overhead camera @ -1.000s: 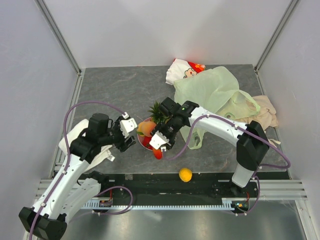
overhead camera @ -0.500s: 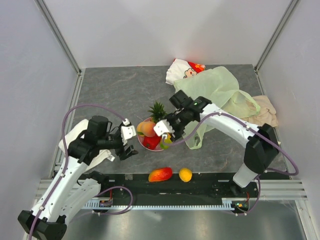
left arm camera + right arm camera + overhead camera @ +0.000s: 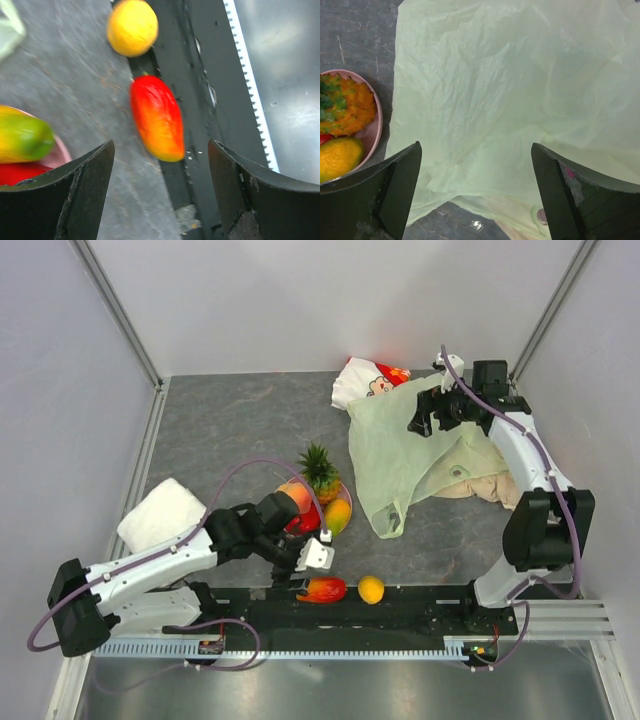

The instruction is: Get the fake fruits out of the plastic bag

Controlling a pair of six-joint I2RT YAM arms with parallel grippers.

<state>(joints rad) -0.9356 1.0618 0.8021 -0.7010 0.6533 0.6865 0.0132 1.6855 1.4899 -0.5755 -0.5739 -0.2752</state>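
Observation:
The pale-green plastic bag (image 3: 420, 450) lies flat at the back right, filling the right wrist view (image 3: 510, 90). My right gripper (image 3: 425, 412) hovers open above it (image 3: 476, 195), holding nothing. A pineapple (image 3: 320, 468), peach (image 3: 293, 495), red pepper piece (image 3: 303, 520) and green-yellow mango (image 3: 337, 517) sit on the pink plate (image 3: 349, 504). A red-yellow mango (image 3: 322, 589) and an orange (image 3: 371, 589) rest on the black rail at the near edge. My left gripper (image 3: 308, 572) stands open just short of that mango (image 3: 156, 117), with nothing between its fingers (image 3: 160, 190).
A white-and-red cartoon pouch (image 3: 365, 380) lies behind the bag and a beige cloth (image 3: 500, 485) pokes out under its right side. A white folded cloth (image 3: 160, 515) sits at the left. The toothed rail (image 3: 250, 90) runs along the table's front edge.
The right gripper let go of the red-yellow mango, which now lies on the near rail, then swung back right over the bag and opened wide. The left arm reached right toward that mango.

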